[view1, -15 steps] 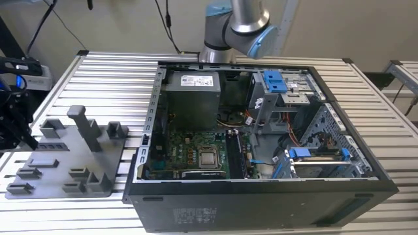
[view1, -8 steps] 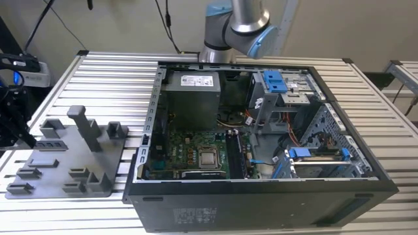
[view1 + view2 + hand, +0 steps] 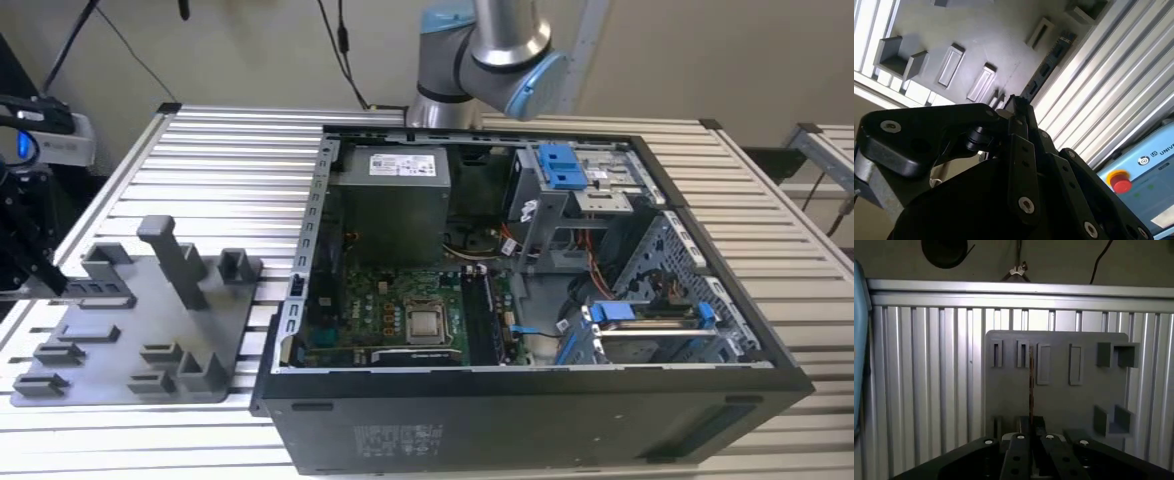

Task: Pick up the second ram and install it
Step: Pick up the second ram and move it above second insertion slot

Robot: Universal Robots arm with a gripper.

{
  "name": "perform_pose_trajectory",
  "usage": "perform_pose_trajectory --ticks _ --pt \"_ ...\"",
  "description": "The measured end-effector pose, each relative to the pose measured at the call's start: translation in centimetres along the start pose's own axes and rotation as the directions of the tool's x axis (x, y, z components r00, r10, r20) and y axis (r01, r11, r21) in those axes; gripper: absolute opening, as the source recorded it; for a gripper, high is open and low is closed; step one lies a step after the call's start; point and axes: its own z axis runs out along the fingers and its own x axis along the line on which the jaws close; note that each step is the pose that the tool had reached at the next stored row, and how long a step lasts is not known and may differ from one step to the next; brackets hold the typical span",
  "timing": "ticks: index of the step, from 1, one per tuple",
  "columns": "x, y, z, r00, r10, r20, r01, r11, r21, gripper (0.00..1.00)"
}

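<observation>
Exterior view first, taken from its left edge across. The gripper (image 3: pixel 38 270) hangs at the far end of the exterior view's left, over the slatted table, with the grey tray (image 3: pixel 134 340) just beside and below it. The open computer case (image 3: pixel 534 420) lies well away from it, towards the exterior view's right.

In both wrist views the fingers are closed on the second ram (image 3: pixel 1030 385). It reaches straight out from the fingertips as a thin dark stick. The first wrist view sees it edge-on. The second wrist view shows its row of black chips (image 3: pixel 1046 67). The far end of the stick points at the tray's row of narrow upright holders (image 3: pixel 1024 354). Whether that end sits in a holder or has lifted clear, I cannot tell.

So the step in hand looks like the pick-up: the stick is gripped at the tray and nowhere near the board. Installing has not begun.

As a judgement, the move from here calls for a straight lift upward, across the stick's length, so that it does not bind against the holder walls, and a grip firm enough that it cannot pivot. Inside the case, far from the gripper, the motherboard (image 3: pixel 387 300) has what I take to be the memory slots (image 3: pixel 490 315), next to the processor socket (image 3: pixel 427 322). Seating would need the stick held square to a slot, over its whole length.
</observation>
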Motion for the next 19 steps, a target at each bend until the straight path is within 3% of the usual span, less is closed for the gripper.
perform_pose_trajectory --ticks 19 --pt "-0.11 -0.04 -2.82 1.0000 0.000 0.0000 0.000 1.0000 0.0000 0.14"
